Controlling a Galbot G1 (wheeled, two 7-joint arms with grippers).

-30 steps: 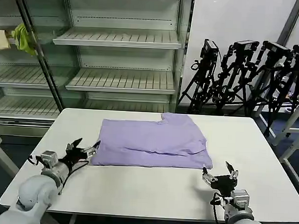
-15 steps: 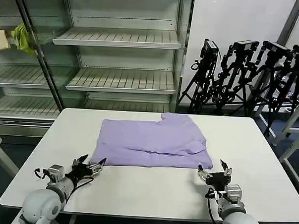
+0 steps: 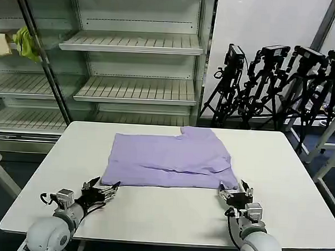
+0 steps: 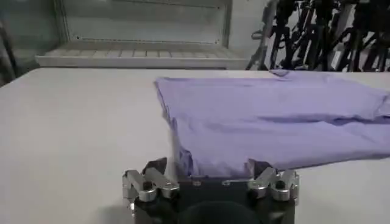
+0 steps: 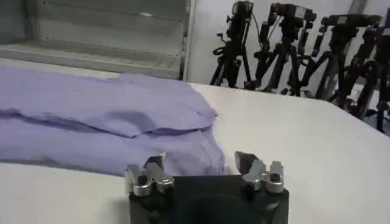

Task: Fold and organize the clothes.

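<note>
The clothes are one lavender T-shirt [image 3: 169,159], folded into a wide rectangle on the white table [image 3: 169,214], with a sleeve bulging at its far right. My left gripper [image 3: 102,189] stands open just off the shirt's near left corner [image 4: 183,159]. Over at the near right corner [image 5: 207,159], my right gripper [image 3: 234,190] is open too. Both sets of fingers straddle the hem without closing on it. From the wrist views, the fabric lies between the fingertips [image 4: 156,167] [image 5: 157,162].
Metal shelving [image 3: 132,46] stands behind the table, with a yellow-green cloth [image 3: 26,43] on its upper left shelf. Black camera tripods [image 3: 275,80] cluster at the back right. Bare tabletop lies along the near edge and both sides of the shirt.
Both grippers have moved inward and toward the shirt's near hem, the left from the side of the shirt to its near left corner, the right forward to the near right corner.
</note>
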